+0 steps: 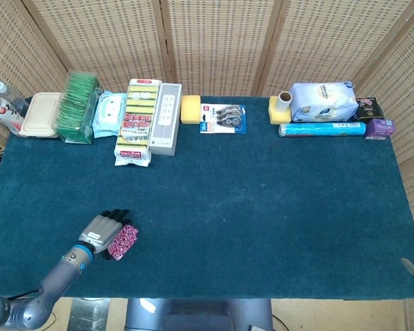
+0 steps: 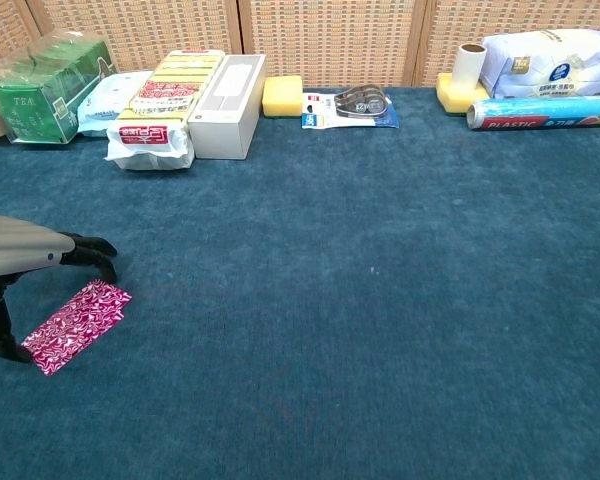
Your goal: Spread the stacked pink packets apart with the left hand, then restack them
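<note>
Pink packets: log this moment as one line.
left hand over pink packets, thumb at near end | packets stacked, not spread | right hand barely visible

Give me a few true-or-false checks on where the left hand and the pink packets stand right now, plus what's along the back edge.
1. The left hand is over the near-left part of the table, its fingers arched above the pink packets. True.
2. The pink packets are spread into separate piles across the table. False: they show as one patch lying in one spot.
3. The right hand is holding the blue roll of plastic wrap. False: the roll lies untouched at the back right, and only a tip at the table's near-right edge might belong to that arm.
4. A yellow sponge sits at the back next to a long white box. True.
5. The pink packets lie on the yellow sponge. False: they lie on the blue table cover.
</note>
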